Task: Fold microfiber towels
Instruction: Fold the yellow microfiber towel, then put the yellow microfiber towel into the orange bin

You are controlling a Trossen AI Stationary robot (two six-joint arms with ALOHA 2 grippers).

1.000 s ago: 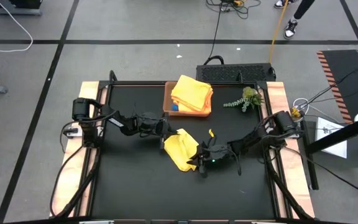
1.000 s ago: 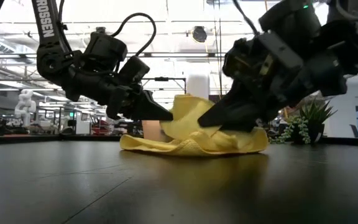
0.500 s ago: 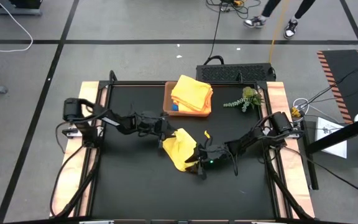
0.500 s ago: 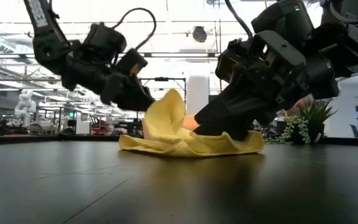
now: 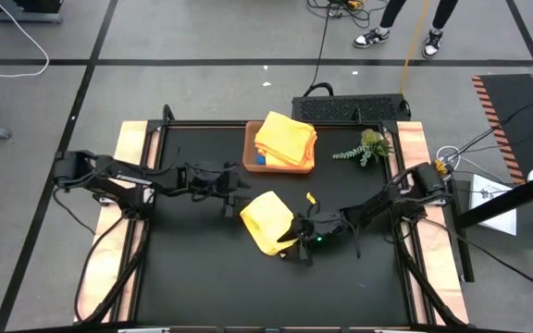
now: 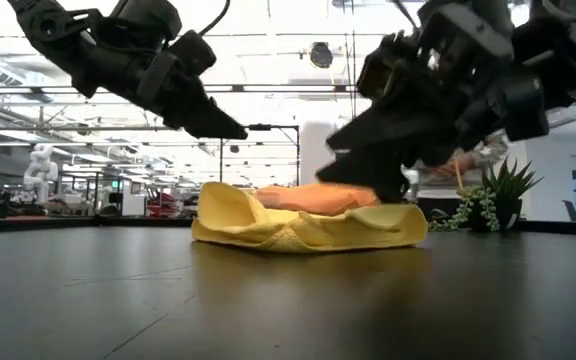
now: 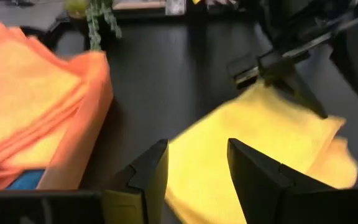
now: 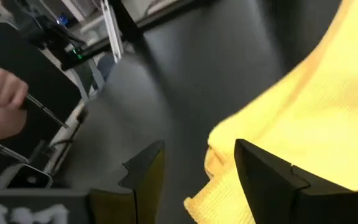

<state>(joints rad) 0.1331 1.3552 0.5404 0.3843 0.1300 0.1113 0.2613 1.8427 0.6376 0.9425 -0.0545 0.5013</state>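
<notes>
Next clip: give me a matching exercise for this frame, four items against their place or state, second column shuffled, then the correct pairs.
Column one:
1. yellow towel
2. orange towels
3. plant sprig
4. left tool

Column two:
A. stacked in the brown tray at the table's far edge
B. open, holding nothing, off the cloth
C. lying folded on the black table top, mid-table
D. on the table beside the tray, toward the right arm's side

Pairs: 1-C, 2-A, 3-D, 4-B
</notes>
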